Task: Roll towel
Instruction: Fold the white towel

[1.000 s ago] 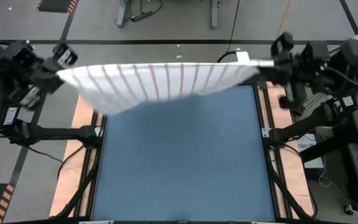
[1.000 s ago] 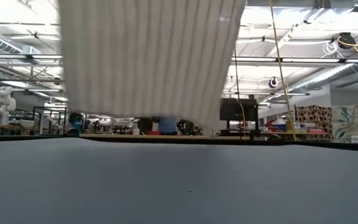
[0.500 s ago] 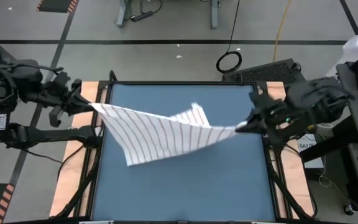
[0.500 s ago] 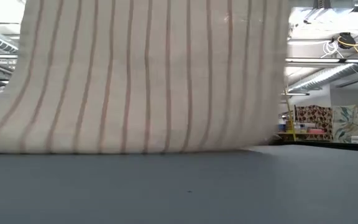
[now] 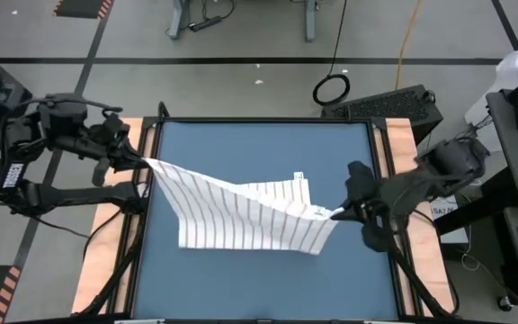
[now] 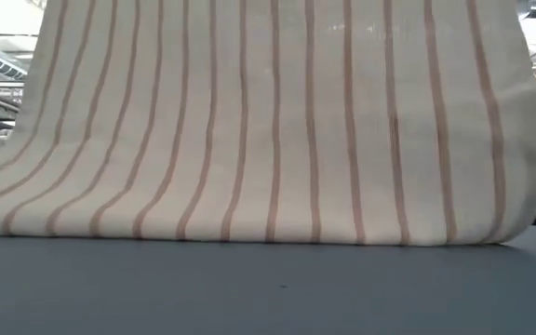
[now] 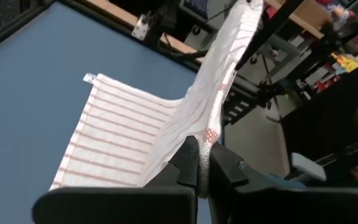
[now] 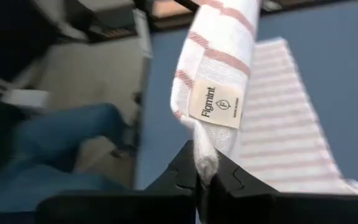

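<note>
The towel [image 5: 241, 216], white with narrow reddish stripes, is stretched across the blue table [image 5: 259, 288] between my two grippers. Its lower part lies on the table along its near edge [image 5: 241, 245], and its upper edge slopes between the grippers. It fills the low view [image 6: 268, 121], with its lower fold on the tabletop. My left gripper [image 5: 140, 162] is shut on its left end near the table's left edge. My right gripper [image 5: 338, 214] is shut on its right end near the right edge. My left gripper pinches a bunched corner of the towel [image 7: 211, 134] between its two fingers, coming from the table's left side. The cloth runs taut from the fingers down to the part lying on the table [image 7: 117, 143]. My right gripper pinches the towel's bunched corner just below its sewn label [image 8: 207, 140] between its two fingers, coming from the table's right side. The cloth rises from the fingers, and the rest lies spread on the table [image 8: 291, 124].
Wooden strips [image 5: 115, 225] and black frame bars run along both sides of the table. A black cable loop [image 5: 331, 90] lies on the floor beyond the far edge. A person's blue-clad leg [image 8: 61, 137] shows beside the table in the right wrist view.
Both grippers have come down from high above the far edge toward the table's near edge, the right one farther. The towel, which hung clear in the air, now lies with its lower part on the table and its upper edge still held up.
</note>
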Controlling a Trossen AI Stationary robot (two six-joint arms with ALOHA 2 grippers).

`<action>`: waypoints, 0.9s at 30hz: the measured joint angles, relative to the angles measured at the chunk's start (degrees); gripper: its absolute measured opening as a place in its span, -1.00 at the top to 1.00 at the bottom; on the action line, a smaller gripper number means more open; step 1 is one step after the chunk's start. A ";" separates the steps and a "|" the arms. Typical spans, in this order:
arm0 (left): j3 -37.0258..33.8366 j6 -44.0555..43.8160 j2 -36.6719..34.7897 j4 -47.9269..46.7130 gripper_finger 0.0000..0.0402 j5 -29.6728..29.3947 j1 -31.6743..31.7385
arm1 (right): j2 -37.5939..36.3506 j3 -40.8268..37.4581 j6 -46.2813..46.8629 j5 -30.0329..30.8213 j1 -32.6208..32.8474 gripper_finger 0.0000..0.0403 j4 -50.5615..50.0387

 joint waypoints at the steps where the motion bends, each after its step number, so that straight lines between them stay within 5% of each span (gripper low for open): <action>1: -0.82 0.30 -0.48 0.10 0.94 0.00 0.00 | 0.52 0.00 0.85 1.74 0.54 1.00 -1.40; 8: -6.68 1.97 -4.71 1.23 0.94 -0.46 0.00 | 3.03 0.00 2.78 13.97 2.96 1.00 -7.21; 17: -7.74 7.52 -8.51 5.80 0.94 -3.51 0.00 | 4.83 -0.01 -6.76 31.36 3.69 1.00 -7.28; 27: -7.74 8.41 -8.81 11.08 0.94 -1.79 0.00 | 4.82 -3.29 0.64 33.31 3.34 1.00 -6.06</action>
